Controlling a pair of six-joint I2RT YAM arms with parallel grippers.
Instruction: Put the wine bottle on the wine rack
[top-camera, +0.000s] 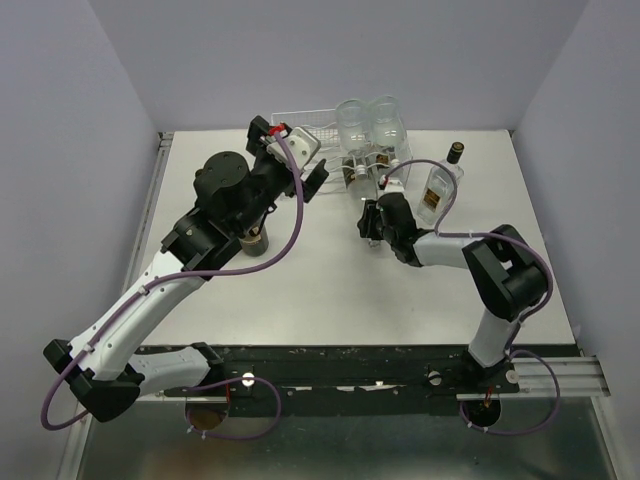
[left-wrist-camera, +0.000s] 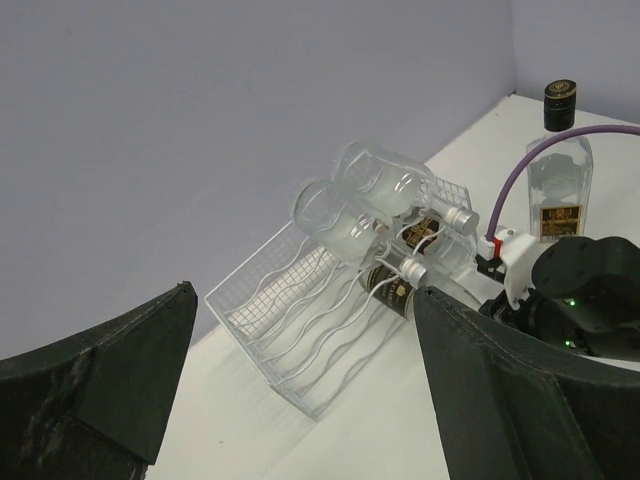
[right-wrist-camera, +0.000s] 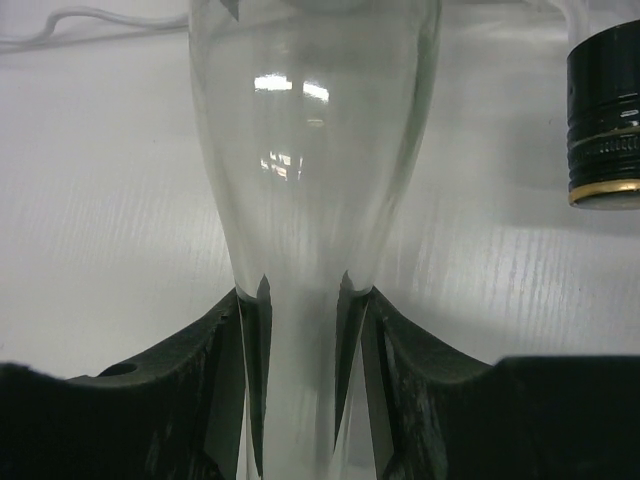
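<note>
The right end effector (right-wrist-camera: 302, 335) clamps the clear wine bottle (right-wrist-camera: 312, 150) by its neck. The left end effector (left-wrist-camera: 300, 400) gapes wide and empty, with the wine rack (left-wrist-camera: 300, 345) just ahead of it.

No legible text anywhere, dark label with gold print on the upright clear bottle (left-wrist-camera: 556, 185) too small to read, gold-marked label on the dark bottle (left-wrist-camera: 393, 291) lying in the wine rack (left-wrist-camera: 285, 345) equally blurred

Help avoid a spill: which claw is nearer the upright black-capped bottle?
Right. Right claw, gripping a clear bottle, is beside the black-capped bottle; left claw, beyond the rack.
</note>
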